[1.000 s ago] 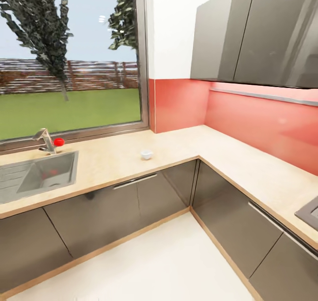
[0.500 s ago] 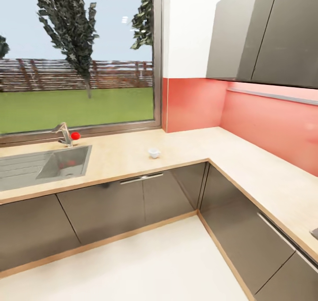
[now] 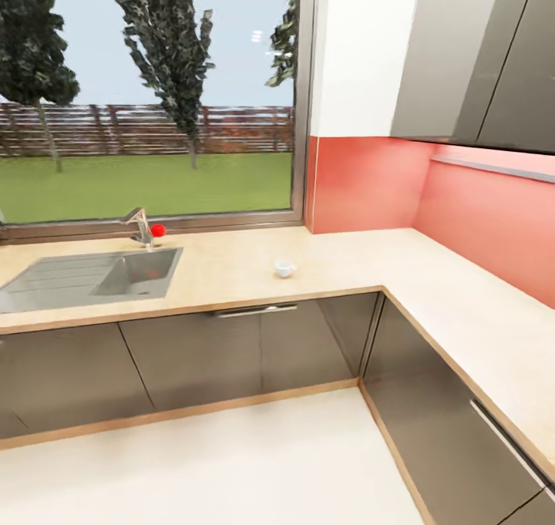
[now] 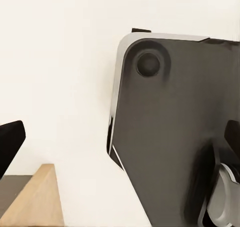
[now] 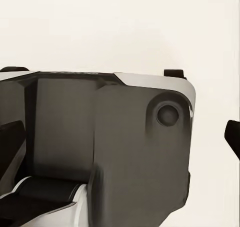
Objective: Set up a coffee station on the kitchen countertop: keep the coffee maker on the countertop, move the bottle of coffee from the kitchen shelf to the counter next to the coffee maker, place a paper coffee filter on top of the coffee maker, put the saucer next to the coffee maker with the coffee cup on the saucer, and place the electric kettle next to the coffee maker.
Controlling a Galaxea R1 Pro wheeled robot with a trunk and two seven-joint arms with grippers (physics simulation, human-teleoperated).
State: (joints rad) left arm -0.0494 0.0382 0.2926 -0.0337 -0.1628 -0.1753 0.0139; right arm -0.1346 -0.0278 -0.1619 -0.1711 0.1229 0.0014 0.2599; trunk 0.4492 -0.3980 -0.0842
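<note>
A small white coffee cup (image 3: 285, 267) stands alone on the long beige countertop (image 3: 231, 267), right of the sink and under the window's right end; its handle is too small to make out. In the left wrist view, my left gripper (image 4: 120, 142) hangs over the pale floor with its black fingertips (image 4: 10, 143) far apart, open and empty. In the right wrist view, my right gripper (image 5: 120, 139) is likewise open, a black fingertip (image 5: 233, 136) showing at each side edge of the frame. The coffee maker, bottle of coffee, kitchen shelf, saucer and electric kettle are out of view.
A steel sink (image 3: 46, 282) with a tap (image 3: 140, 226) and a red knob (image 3: 158, 230) is set into the counter at left. The worktop turns a corner and runs along the right wall under grey wall cabinets (image 3: 478, 55). My dark base (image 4: 170, 137) sits below both wrists.
The whole head picture has slid to the right, so the camera has turned left. The cup, sink and counter stay in place relative to each other.
</note>
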